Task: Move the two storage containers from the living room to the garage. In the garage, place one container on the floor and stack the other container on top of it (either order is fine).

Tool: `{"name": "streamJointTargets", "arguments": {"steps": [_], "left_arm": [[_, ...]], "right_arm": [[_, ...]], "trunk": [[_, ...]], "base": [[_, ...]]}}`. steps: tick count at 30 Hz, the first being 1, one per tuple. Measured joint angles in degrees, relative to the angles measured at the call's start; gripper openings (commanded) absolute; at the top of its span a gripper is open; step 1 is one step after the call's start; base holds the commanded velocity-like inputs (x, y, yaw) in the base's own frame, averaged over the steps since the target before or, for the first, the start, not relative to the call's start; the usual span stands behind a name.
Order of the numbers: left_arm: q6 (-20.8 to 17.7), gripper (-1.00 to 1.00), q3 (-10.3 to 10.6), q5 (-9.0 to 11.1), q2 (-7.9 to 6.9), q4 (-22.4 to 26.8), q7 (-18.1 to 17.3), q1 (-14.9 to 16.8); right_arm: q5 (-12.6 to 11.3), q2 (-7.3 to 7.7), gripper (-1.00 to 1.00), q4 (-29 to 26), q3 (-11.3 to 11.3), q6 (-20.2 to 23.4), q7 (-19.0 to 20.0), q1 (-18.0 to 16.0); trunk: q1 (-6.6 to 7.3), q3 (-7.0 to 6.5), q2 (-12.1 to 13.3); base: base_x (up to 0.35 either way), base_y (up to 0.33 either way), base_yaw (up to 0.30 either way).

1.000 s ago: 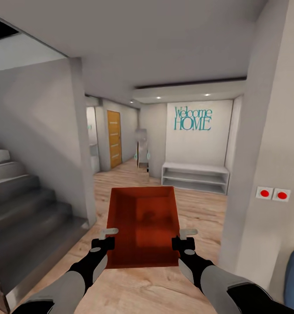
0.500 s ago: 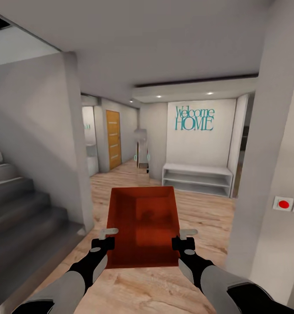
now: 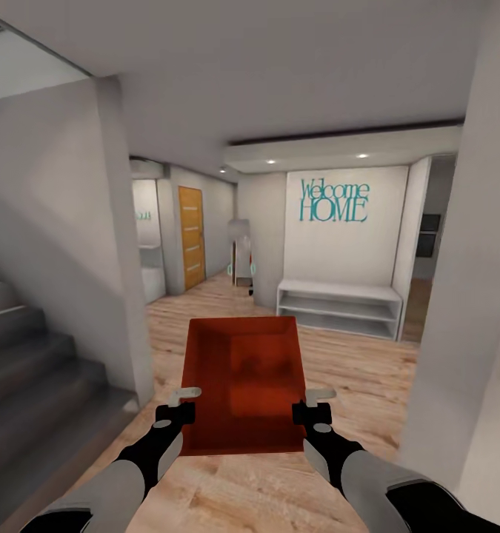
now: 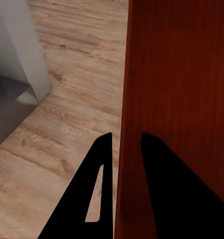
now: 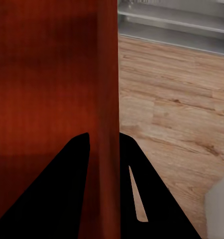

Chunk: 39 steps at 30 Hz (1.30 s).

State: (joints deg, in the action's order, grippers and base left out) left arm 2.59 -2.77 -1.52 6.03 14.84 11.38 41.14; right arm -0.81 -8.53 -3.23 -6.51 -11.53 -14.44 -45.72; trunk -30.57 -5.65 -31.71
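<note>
I carry one orange-red storage container, open side up, level in front of me above the light wood-plank floor. My left gripper is shut on its left wall and my right gripper is shut on its right wall. The left wrist view has the container wall clamped between the two dark fingers. In the right wrist view the wall runs between the fingers the same way. The bin is empty.
Grey stairs rise at the left beside a grey wall corner. A white low shelf stands under a "Welcome HOME" sign. An orange-wood door lies down the hall. A wall pillar stands close at the right.
The whole view has advanced and shifted: stairs slid left, the right pillar slid right and its red buttons slid out of frame. Both grippers and the container keep the same place before me.
</note>
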Motion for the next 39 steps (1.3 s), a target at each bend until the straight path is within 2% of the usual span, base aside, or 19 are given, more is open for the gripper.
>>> {"name": "streamJointTargets", "arguments": {"steps": [39], "left_arm": [[0.08,-1.0,0.0,0.0,0.0,0.0,-0.01,0.0]], "right_arm": [[-0.01,0.0,-1.0,0.0,-0.02,-0.08,-0.01,0.0]], "trunk": [[0.0,0.0,0.0]], "base": [[0.331,0.0,0.0]]}}
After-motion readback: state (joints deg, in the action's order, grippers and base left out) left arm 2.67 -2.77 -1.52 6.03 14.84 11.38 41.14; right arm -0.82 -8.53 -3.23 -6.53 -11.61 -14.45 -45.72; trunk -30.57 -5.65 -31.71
